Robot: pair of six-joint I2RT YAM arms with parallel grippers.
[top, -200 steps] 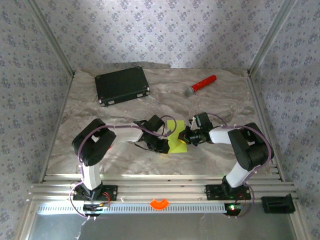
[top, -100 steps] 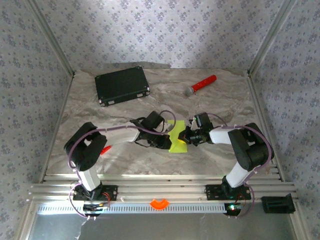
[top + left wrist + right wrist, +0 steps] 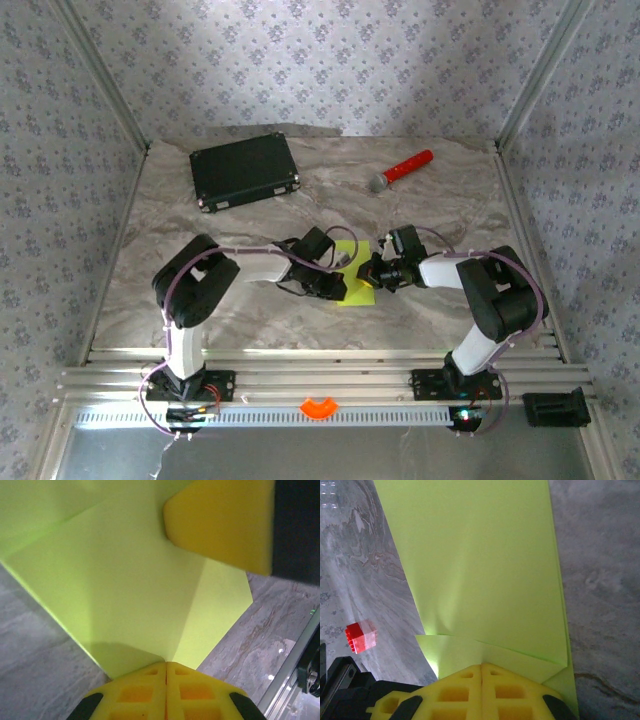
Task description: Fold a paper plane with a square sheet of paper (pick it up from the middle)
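The sheet of paper (image 3: 354, 262) is lime yellow-green and partly folded, lying on the marble table between my two grippers. In the left wrist view the paper (image 3: 125, 580) has a crease that runs up to my left gripper (image 3: 166, 663). That gripper is shut, with its tips on the paper's near corner. My right gripper (image 3: 481, 665) is also shut, with its tips resting on a folded flap of the paper (image 3: 475, 565). In the top view the left gripper (image 3: 341, 288) is at the sheet's left edge. The right gripper (image 3: 369, 274) is at its right edge. No finished paper plane is in view.
A black case (image 3: 245, 172) lies at the back left. A red-handled microphone (image 3: 402, 169) lies at the back right. A small red block (image 3: 360, 636) sits on the table to the left of the paper. Aluminium rails run along the table's near edge.
The left arm's elbow swung out to the left and has come back. Its gripper stayed at the paper's left edge and the sheet shifted slightly. The right arm has not moved.
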